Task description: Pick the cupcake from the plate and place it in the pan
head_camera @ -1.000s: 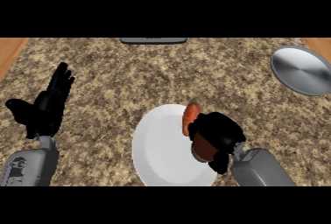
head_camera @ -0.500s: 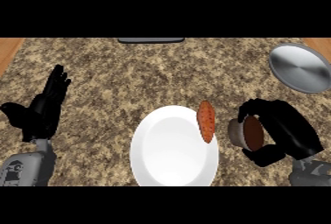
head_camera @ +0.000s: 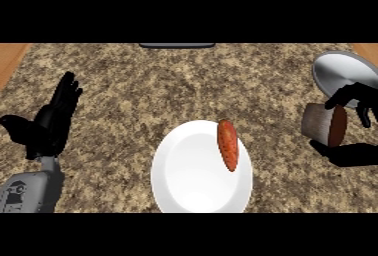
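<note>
The cupcake (head_camera: 326,125), brown with a grey wrapper, is held on its side off the plate at the right edge of the head view. My right hand (head_camera: 355,129) is curled round it, fingers above and thumb below. The grey round pan (head_camera: 342,71) sits at the far right, just beyond that hand. A white plate (head_camera: 193,175) lies front and centre with an orange carrot-like piece (head_camera: 227,144) on its right rim. My left hand (head_camera: 49,122) rests open at the left, fingers up.
A dark flat object (head_camera: 177,45) shows at the counter's back edge, centre. Wooden strips (head_camera: 11,57) border the speckled stone counter (head_camera: 162,90) at the far left and right.
My right hand has lifted the cupcake off the plate and carried it right, toward the pan. The orange piece has shifted along the plate's right side. The left hand stays put.
</note>
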You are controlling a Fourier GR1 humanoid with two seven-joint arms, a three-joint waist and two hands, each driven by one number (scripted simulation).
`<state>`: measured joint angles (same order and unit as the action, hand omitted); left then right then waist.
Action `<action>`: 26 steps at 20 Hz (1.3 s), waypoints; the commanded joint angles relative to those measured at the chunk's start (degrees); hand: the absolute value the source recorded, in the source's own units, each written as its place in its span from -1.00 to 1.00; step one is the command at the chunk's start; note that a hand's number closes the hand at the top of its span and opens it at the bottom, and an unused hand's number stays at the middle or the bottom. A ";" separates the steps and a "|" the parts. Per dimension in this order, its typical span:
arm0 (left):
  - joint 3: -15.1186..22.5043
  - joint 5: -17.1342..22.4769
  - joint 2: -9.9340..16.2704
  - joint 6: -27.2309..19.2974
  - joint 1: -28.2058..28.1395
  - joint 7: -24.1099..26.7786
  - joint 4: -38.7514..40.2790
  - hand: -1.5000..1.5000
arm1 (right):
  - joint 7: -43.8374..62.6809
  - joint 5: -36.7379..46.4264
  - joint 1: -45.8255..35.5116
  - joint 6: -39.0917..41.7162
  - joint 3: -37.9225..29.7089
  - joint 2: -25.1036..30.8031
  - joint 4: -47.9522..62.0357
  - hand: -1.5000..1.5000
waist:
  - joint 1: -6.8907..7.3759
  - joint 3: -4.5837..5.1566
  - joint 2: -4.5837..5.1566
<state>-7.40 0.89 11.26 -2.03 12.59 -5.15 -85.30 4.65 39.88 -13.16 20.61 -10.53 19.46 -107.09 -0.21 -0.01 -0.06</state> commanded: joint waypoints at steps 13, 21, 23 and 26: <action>2.67 -2.24 -3.10 -1.20 1.58 2.50 2.83 0.00 | -21.35 -3.56 -22.29 -12.89 -18.60 16.93 53.26 1.00 | 2.71 -0.16 1.27; 2.91 -1.09 -2.64 -0.05 5.81 -0.99 1.70 0.00 | -27.46 4.21 -28.62 -27.82 -18.16 20.94 72.14 1.00 | 5.31 -0.38 2.33; 1.96 -0.94 -1.60 0.68 4.84 1.10 2.80 0.00 | -29.65 4.40 -29.53 -29.37 -18.26 20.71 76.31 1.00 | 5.47 -0.36 2.35; 3.84 -2.08 -3.01 -0.52 6.10 -0.70 0.78 0.00 | -31.51 3.88 -30.09 -30.92 -19.80 21.77 80.72 1.00 | 5.98 -0.54 2.56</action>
<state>-3.66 -1.18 8.12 -2.57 17.78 -5.28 -83.77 -23.97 43.56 -41.93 -7.21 -28.98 40.19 -32.88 5.09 -0.42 2.25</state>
